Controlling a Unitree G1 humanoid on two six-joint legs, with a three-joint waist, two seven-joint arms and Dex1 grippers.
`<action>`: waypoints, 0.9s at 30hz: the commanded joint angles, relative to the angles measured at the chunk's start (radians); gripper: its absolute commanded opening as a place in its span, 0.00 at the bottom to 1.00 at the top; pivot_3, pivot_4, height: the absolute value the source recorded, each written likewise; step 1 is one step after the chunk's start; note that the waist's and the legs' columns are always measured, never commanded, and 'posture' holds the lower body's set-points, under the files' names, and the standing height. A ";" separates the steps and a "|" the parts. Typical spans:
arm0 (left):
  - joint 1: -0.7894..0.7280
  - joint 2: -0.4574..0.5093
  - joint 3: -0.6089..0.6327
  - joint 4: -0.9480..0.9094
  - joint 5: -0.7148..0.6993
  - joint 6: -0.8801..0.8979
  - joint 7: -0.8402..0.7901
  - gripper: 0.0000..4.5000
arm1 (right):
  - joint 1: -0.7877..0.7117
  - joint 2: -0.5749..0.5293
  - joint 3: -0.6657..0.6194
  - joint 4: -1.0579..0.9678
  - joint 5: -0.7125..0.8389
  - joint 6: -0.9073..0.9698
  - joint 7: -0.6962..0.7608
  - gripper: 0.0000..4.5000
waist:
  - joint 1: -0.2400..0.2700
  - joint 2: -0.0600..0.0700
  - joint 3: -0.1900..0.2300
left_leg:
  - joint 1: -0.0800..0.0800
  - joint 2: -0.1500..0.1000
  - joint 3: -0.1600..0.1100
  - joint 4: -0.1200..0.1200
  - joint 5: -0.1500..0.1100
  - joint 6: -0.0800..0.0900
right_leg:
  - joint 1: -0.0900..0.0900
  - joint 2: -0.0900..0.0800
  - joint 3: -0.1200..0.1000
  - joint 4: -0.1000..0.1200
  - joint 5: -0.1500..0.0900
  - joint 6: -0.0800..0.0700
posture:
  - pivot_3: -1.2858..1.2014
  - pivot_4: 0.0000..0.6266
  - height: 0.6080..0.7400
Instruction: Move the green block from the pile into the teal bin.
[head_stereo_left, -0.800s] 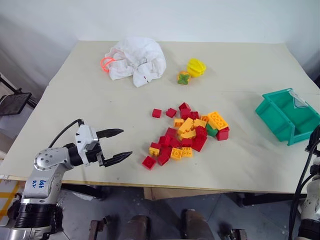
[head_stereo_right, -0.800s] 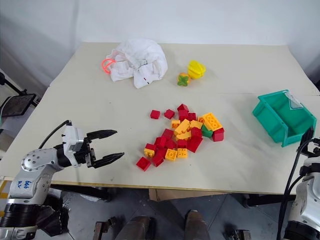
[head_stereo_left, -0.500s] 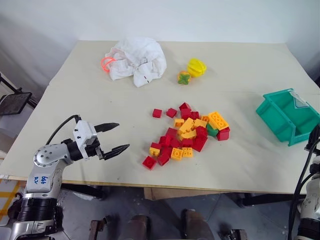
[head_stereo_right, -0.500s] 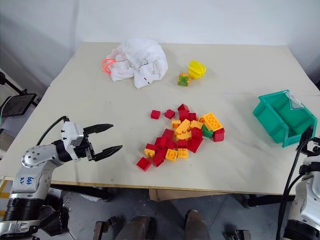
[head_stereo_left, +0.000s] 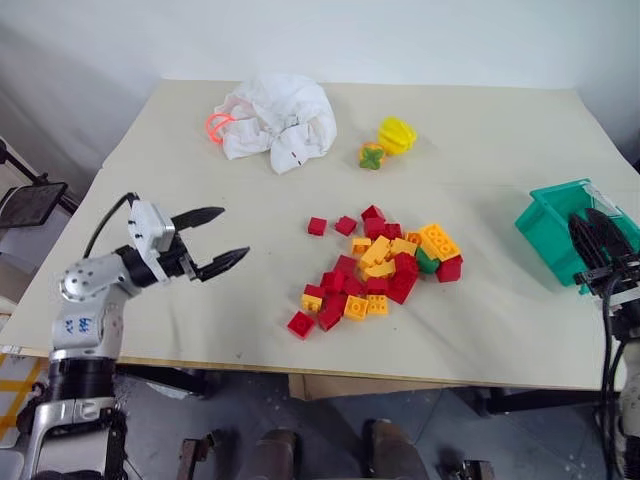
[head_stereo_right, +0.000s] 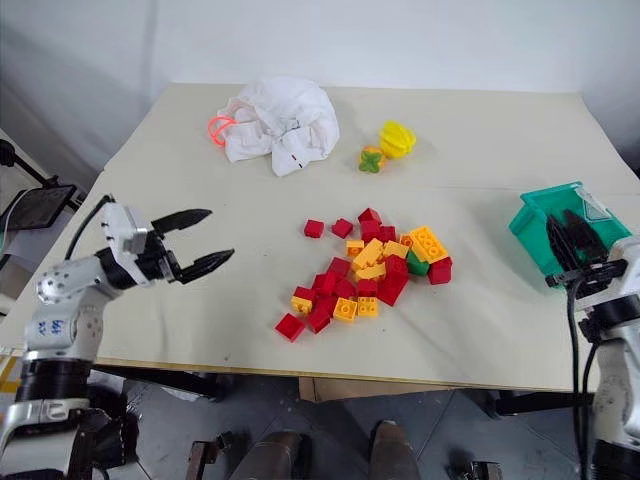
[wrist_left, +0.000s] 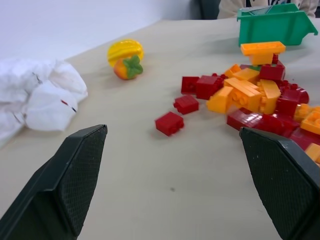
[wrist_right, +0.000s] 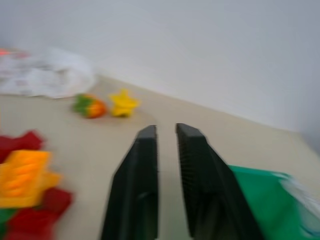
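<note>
The green block lies at the right side of the pile of red, yellow and orange bricks in the middle of the table, tucked between a red brick and an orange one. The teal bin stands at the table's right edge. My left gripper hovers open over the table's left part, well to the left of the pile, with nothing between its fingers. My right gripper is raised in front of the bin and hides part of it. Its fingers are nearly shut, still closing, with nothing between them.
A crumpled white cloth with an orange loop lies at the back left. A yellow toy and a green-and-orange toy sit behind the pile. Bare table lies between my left gripper and the pile.
My left gripper has drawn back to the left and risen away from the front edge, still open. My right gripper has come up into view in front of the teal bin.
</note>
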 joint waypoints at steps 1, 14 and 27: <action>-0.020 0.033 -0.004 0.078 0.024 -0.049 -0.064 1.00 | 0.065 -0.068 0.030 -0.098 0.052 0.068 0.155 0.00 | -0.001 0.000 0.000 | 0.000 0.000 0.000 0.000 0.000 0.000 | 0.000 0.000 0.000 0.000 0.000 0.000 | 0.52 0.24 1.00; -0.004 0.083 -0.010 0.153 0.039 -0.081 -0.177 1.00 | 0.227 -0.135 -0.022 -0.053 -0.044 0.026 0.367 0.00 | 0.006 -0.005 0.003 | 0.000 0.000 0.000 0.002 -0.001 0.001 | 0.001 -0.001 -0.001 -0.004 0.000 0.000 | 0.52 0.24 1.00; 0.010 0.015 -0.050 0.010 0.022 -0.018 -0.154 1.00 | 0.023 -0.048 0.247 -0.231 -0.007 0.224 0.257 0.00 | 0.000 -0.005 0.003 | -0.001 0.000 -0.001 0.003 -0.001 0.000 | 0.000 -0.001 -0.001 -0.003 0.000 0.001 | 0.52 0.24 1.00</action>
